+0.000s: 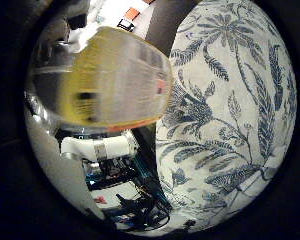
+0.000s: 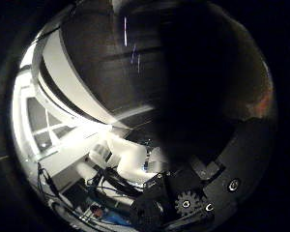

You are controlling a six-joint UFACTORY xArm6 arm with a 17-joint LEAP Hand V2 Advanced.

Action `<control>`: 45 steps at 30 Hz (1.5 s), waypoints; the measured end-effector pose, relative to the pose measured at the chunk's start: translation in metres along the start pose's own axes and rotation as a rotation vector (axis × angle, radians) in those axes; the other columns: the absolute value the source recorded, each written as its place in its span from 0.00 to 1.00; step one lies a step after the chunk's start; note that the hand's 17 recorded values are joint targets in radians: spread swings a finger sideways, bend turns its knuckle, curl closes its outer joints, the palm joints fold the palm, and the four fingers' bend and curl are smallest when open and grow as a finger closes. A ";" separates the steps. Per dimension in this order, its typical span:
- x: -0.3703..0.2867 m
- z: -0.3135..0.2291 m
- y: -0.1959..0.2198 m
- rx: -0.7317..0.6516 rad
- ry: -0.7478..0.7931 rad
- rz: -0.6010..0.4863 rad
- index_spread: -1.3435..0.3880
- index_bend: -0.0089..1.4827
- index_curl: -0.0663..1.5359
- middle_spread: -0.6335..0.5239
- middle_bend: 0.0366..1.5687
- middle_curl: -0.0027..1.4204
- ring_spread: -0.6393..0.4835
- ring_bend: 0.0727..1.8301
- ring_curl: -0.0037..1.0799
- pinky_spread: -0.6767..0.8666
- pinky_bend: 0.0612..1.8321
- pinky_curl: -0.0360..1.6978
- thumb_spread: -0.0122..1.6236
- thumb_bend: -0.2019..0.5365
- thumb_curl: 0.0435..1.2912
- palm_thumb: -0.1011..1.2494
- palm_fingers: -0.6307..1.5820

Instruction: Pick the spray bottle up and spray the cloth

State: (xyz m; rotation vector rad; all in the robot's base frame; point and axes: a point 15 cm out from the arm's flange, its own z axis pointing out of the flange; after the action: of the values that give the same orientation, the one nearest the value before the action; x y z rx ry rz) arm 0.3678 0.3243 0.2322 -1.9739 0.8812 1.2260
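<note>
Spray bottle (image 1: 115,75) sits close against my palm, beside the floral cloth (image 1: 230,110). Hand (image 2: 183,203) closure I cannot tell. Risk: bottle slipping if grasp is loose.

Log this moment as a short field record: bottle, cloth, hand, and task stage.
bottle: spray bottle with a yellow and white label, fills much of the little finger side view, so close to the palm
cloth: white cloth with a blue leaf print, spread beside and behind the bottle
hand: black geared parts of the right hand show in the thumb side view; grip not visible
task stage: bottle at the palm; no spray visible
</note>
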 end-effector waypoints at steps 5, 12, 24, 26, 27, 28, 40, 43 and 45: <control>0.004 -0.001 0.001 0.004 0.002 0.008 0.59 0.32 0.57 0.44 0.59 0.42 0.39 0.65 0.49 0.13 0.50 0.44 0.37 0.23 0.58 0.73 0.67; 0.006 -0.007 -0.003 0.020 0.015 0.005 0.57 0.28 0.60 0.44 0.55 0.44 0.39 0.64 0.49 0.12 0.49 0.44 0.37 0.23 0.57 0.73 0.68; 0.006 -0.026 -0.006 0.055 0.027 0.009 0.56 0.22 0.65 0.44 0.51 0.48 0.40 0.61 0.50 0.11 0.47 0.44 0.38 0.23 0.56 0.73 0.69; 0.007 -0.028 -0.006 0.059 0.029 0.012 0.56 0.22 0.65 0.44 0.50 0.49 0.39 0.61 0.51 0.11 0.47 0.44 0.38 0.23 0.56 0.73 0.69; 0.009 -0.030 -0.005 0.059 0.031 0.014 0.56 0.22 0.65 0.44 0.50 0.49 0.39 0.60 0.51 0.11 0.47 0.44 0.38 0.23 0.56 0.73 0.69; 0.011 -0.031 -0.003 0.057 0.035 0.018 0.55 0.21 0.66 0.44 0.50 0.49 0.39 0.60 0.51 0.11 0.47 0.44 0.38 0.23 0.56 0.73 0.69; 0.035 -0.038 0.018 -0.011 0.098 0.064 0.55 0.13 0.66 0.42 0.47 0.53 0.38 0.60 0.54 0.13 0.44 0.47 0.42 0.23 0.54 0.70 0.62; 0.037 -0.039 0.019 -0.020 0.107 0.067 0.55 0.14 0.65 0.41 0.47 0.54 0.38 0.62 0.55 0.15 0.41 0.47 0.46 0.23 0.52 0.70 0.58; 0.037 -0.040 0.020 -0.020 0.110 0.073 0.54 0.14 0.64 0.41 0.48 0.55 0.38 0.61 0.55 0.18 0.38 0.48 0.48 0.23 0.51 0.69 0.55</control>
State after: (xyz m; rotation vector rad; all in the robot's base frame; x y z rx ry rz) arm 0.3840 0.2733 0.2087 -2.0576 1.0075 1.1796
